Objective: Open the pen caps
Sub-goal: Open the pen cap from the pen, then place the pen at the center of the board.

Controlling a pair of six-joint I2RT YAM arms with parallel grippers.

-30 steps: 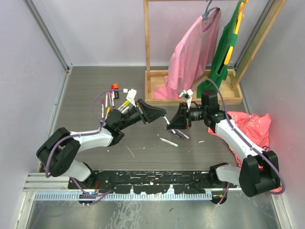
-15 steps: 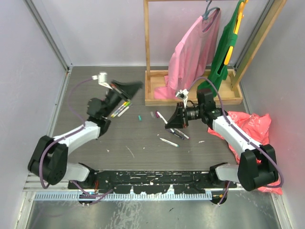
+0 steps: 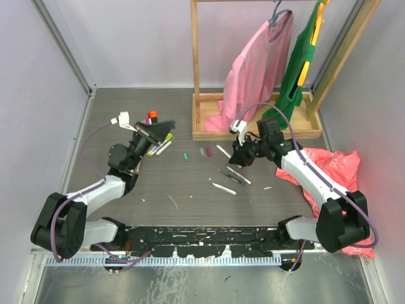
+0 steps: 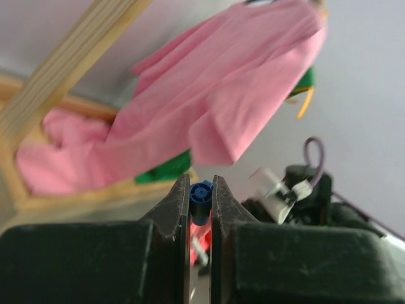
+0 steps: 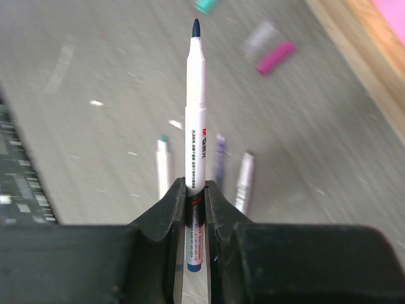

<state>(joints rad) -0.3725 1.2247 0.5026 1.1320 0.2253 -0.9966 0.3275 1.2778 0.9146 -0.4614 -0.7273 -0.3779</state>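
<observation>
The arms have drawn apart: the left gripper [image 4: 200, 183] clamps the pulled-off blue cap [image 4: 200, 197] while the right gripper [image 5: 195, 187] pinches the white pen [image 5: 195, 114], its tip bare, so this pen looks opened.

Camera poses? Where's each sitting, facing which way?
Top external: above, behind the robot, looking down on the table; left arm and right arm show.
Left wrist: faces the pink shirt past the left pincer, shut on a blue cap.
Right wrist: faces the table past the right pincer, gripping an uncapped pen.
Top and left wrist share the shirt.
</observation>
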